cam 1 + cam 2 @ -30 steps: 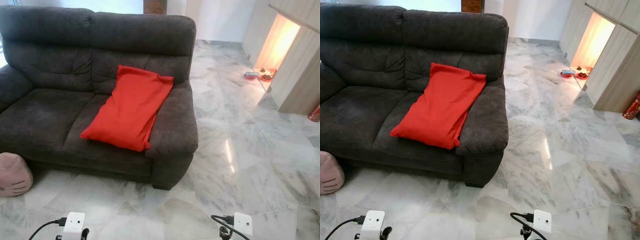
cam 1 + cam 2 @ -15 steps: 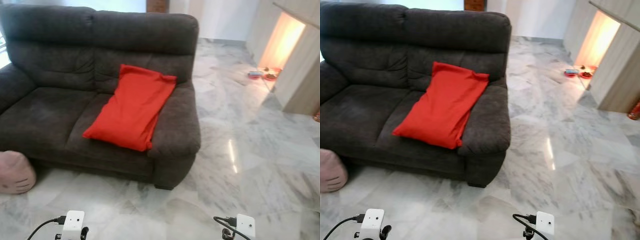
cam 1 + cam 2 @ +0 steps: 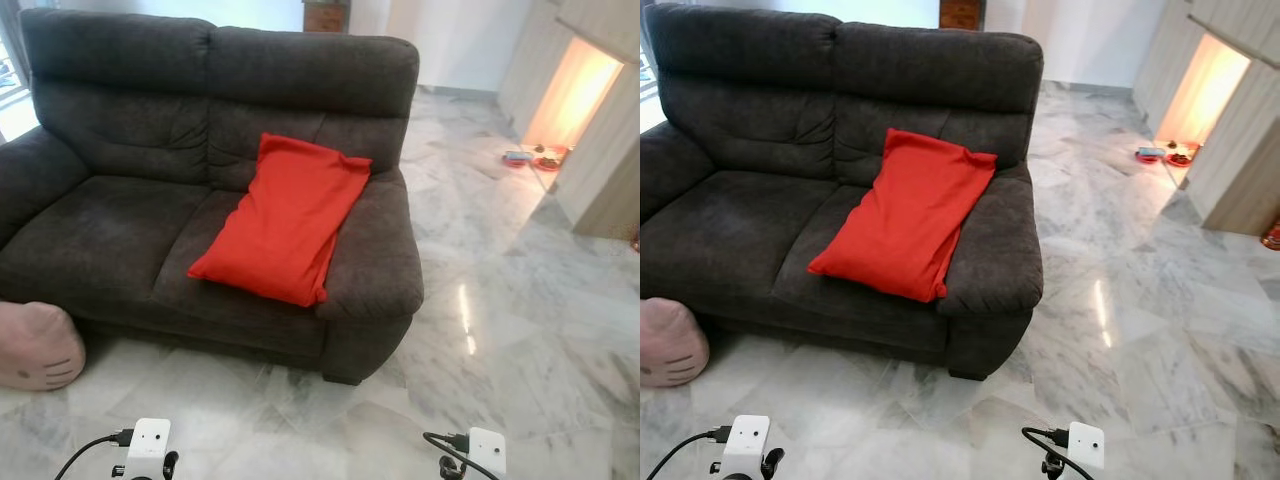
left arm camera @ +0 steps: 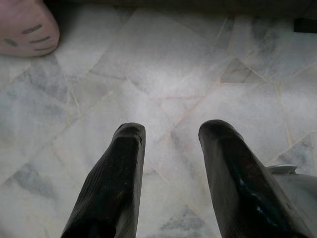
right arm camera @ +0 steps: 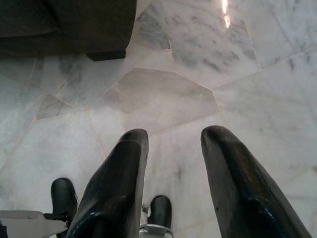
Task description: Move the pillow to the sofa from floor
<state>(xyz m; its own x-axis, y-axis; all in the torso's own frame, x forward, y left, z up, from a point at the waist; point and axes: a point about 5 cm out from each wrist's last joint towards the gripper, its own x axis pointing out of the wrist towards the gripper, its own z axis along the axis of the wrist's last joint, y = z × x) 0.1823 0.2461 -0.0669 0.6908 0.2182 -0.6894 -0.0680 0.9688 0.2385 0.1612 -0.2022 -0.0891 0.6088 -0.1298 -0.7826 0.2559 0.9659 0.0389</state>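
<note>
One red pillow (image 3: 283, 220) already lies on the sofa (image 3: 120, 210), both grippers' fingers (image 4: 116, 183) parted and empty over marble floor (image 5: 168, 94); placement looks done, next just back off.

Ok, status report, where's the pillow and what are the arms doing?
Both end effectors open, empty, low over marble floor. Red pillow on sofa, leaning on its arm. Pink cushion on floor beside sofa.

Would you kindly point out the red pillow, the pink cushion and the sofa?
red pillow (image 3: 285, 225): left eye view, middle of its cover.
pink cushion (image 3: 35, 345): left eye view, its rounded top.
sofa (image 3: 110, 230): left eye view, bare seat cushion.
</note>
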